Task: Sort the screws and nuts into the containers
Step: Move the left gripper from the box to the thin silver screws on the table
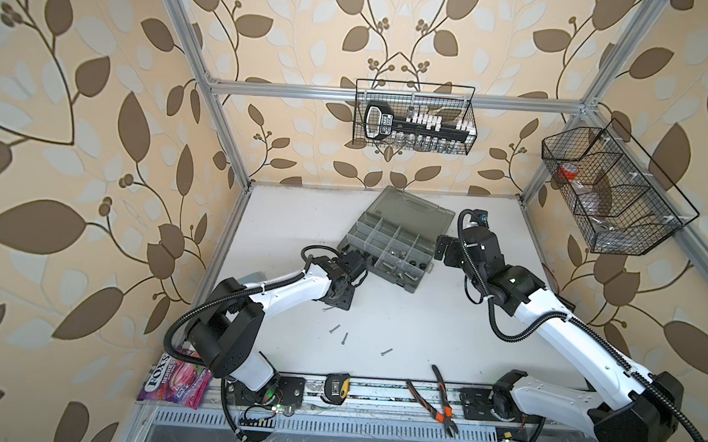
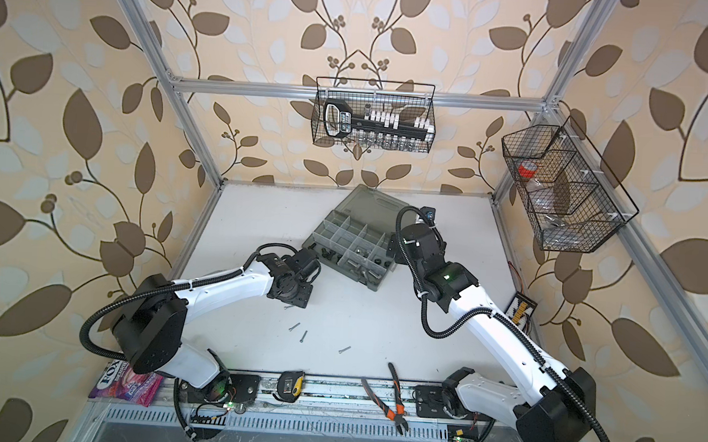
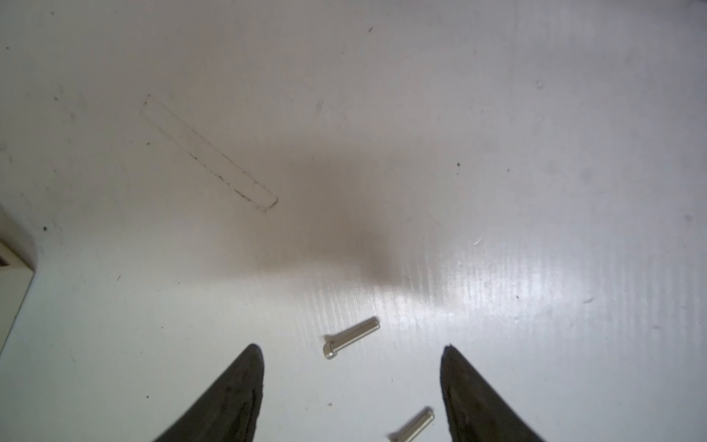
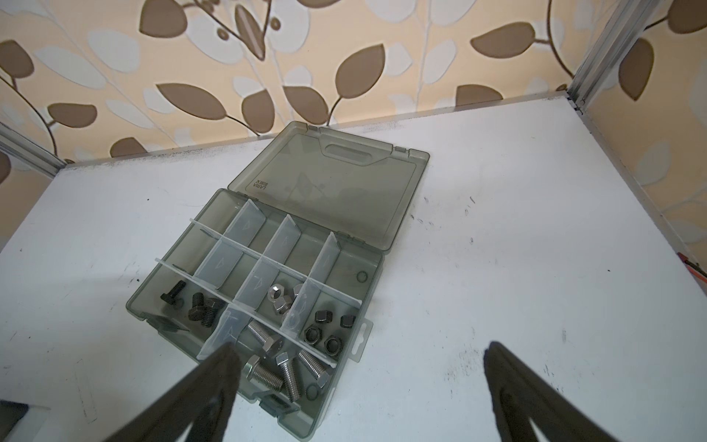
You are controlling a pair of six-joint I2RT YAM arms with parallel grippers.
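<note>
The left gripper stands open and empty, its tips pointing down at the worktop left of the middle. Its arm reaches in from the front left corner, forearm slanting toward the centre and wrist bent downward. Four thin silver screws lie loose on the worktop, apart from one another, strung from under that gripper toward the front edge. The left wrist view shows two of them, one lying between the spread fingers.

Toward the back edge sits the organiser box, its lid flat behind it. The compartments nearest the front edge hold three black bolts and four silver hex bolts; the middle row holds about three silver nuts partly hidden by a divider, and four black nuts.

The right gripper hovers just right of the box, jaws wide, holding nothing. Its arm comes from the front right corner with the elbow raised.
</note>
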